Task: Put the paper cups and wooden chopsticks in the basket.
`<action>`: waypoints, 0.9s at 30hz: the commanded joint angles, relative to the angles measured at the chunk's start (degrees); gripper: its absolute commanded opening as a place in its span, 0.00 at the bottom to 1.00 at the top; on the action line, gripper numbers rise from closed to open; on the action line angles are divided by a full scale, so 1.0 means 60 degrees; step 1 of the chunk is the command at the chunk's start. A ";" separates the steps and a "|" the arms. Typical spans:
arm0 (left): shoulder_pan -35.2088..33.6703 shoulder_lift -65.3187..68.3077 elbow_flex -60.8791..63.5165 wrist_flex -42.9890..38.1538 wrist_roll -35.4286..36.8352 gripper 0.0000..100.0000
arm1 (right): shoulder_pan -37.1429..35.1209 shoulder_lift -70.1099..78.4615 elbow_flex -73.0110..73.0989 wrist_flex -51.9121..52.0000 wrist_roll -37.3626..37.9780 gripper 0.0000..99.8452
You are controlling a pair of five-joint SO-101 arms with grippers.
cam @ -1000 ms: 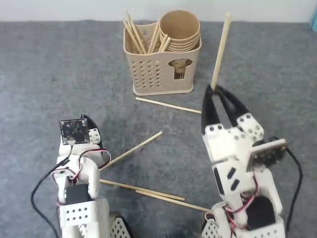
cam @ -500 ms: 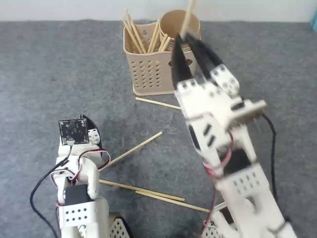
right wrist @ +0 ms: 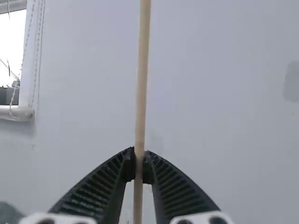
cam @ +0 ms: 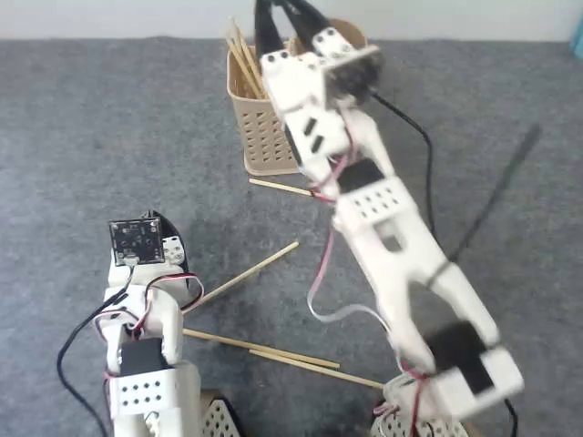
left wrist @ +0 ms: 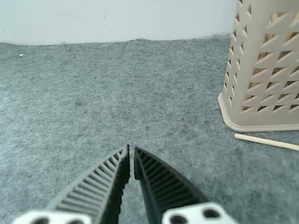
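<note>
Right gripper (right wrist: 138,163): we see it pinching one chopstick (right wrist: 141,70) low on its length, with the stick upright and most of it above the jaws. In the high view this gripper (cam: 284,14) sits at 12 o'clock of the table, above the basket (cam: 264,146).
Left gripper (left wrist: 131,151): pressed together on nothing, low over the mat at 9 o'clock.
Basket contents: a bundle of sticks (cam: 241,59) leans in the 9 o'clock half. The paper cups (cam: 357,32) stand in the 3 o'clock half, mostly behind the arm.
Loose sticks: one (cam: 305,192) lies at the basket's 6 o'clock foot, one (cam: 246,273) is slanted mid-table, and two (cam: 264,350) are near 6 o'clock.
Risk, missed drop: we cannot tell whether the lower tip is inside the rim. Letting go early would probably send the stick down the outer wall.
Risk, jam: we judge the tip could land on the leaning bundle or a cup rim and tip the stick back out.
Risk, knock: the arm is stretched close over the basket, so a low pull-back could shove or topple it.
Risk, slip: the grip is narrow and far below the stick's middle, so the stick may swing in the jaws.
</note>
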 commanded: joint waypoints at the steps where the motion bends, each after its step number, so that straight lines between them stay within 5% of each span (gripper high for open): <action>1: -0.0059 0.0059 -0.0051 0.0000 0.0059 0.02 | -0.0095 0.0960 -0.1348 -0.0242 -0.0015 0.01; 8: -0.0059 0.0059 -0.0051 -0.0015 0.0059 0.02 | -0.0125 0.2498 -0.2183 -0.0286 0.0000 0.01; 17: -0.0029 0.0059 -0.0051 -0.0015 0.0044 0.02 | -0.0125 0.2176 -0.2139 0.0916 -0.0059 0.14; 22: -0.0029 0.0059 -0.0051 -0.0015 0.0044 0.02 | -0.0110 0.0974 -0.2125 0.3245 -0.0059 0.14; 27: -0.0029 0.0059 -0.0051 -0.0015 0.0044 0.02 | -0.0081 -0.1194 -0.2125 0.7407 -0.0762 0.14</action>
